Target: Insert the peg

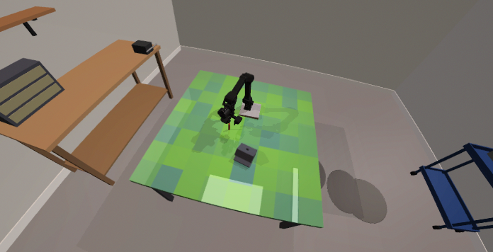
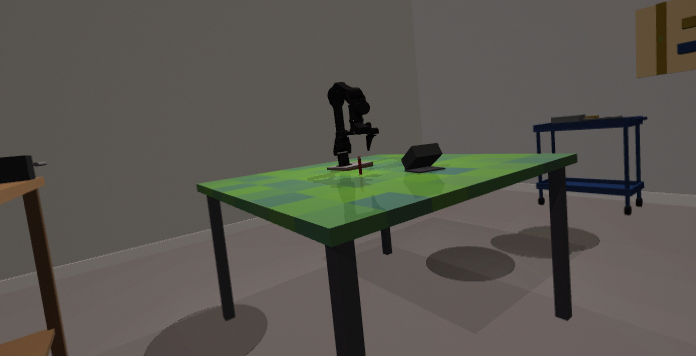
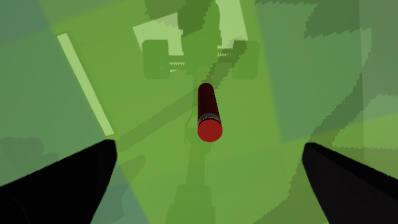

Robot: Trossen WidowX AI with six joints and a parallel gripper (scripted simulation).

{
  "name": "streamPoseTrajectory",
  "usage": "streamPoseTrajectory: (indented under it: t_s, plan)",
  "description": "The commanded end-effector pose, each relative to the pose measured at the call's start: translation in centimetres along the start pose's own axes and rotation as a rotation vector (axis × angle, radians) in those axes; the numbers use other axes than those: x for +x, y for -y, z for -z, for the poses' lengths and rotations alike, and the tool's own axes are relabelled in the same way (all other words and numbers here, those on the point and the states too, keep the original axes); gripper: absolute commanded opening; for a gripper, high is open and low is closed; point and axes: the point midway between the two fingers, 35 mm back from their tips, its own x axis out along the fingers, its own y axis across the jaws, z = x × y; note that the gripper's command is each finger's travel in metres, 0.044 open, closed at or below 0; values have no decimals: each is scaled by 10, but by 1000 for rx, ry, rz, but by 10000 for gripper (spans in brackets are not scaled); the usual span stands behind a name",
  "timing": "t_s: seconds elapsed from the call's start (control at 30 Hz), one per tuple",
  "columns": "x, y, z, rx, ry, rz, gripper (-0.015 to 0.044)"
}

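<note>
A round red peg (image 1: 229, 127) (image 2: 359, 165) (image 3: 207, 102) stands upright on the table. Its bright flat top and a thin dark band below it show in the wrist view. My gripper (image 1: 231, 121) (image 3: 209, 149) is open and empty, pointing down above the peg. In the wrist view the peg's top appears about midway between the two fingers, slightly above the line of their tips. The dark grey sloped panel block (image 1: 244, 154) (image 2: 422, 156) stands apart from the peg. Its small hole (image 1: 247, 149) shows on the upper face in the top view; its shape is too small to tell.
The table (image 1: 170, 158) (image 2: 310, 216) has a green patchwork top. The arm's pale base plate (image 1: 256, 113) lies behind the peg. A wooden bench (image 1: 88, 70) and a blue cart (image 1: 444, 194) (image 2: 590, 123) stand off the table.
</note>
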Motion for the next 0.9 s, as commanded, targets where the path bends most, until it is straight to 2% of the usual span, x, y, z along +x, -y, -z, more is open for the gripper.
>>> streamPoseTrajectory:
  t_s: [0.0, 0.87]
  plan:
    - [0, 2, 0, 28, -14, -16, 440]
    - [37, 1, -1, 28, -14, -16, 440]
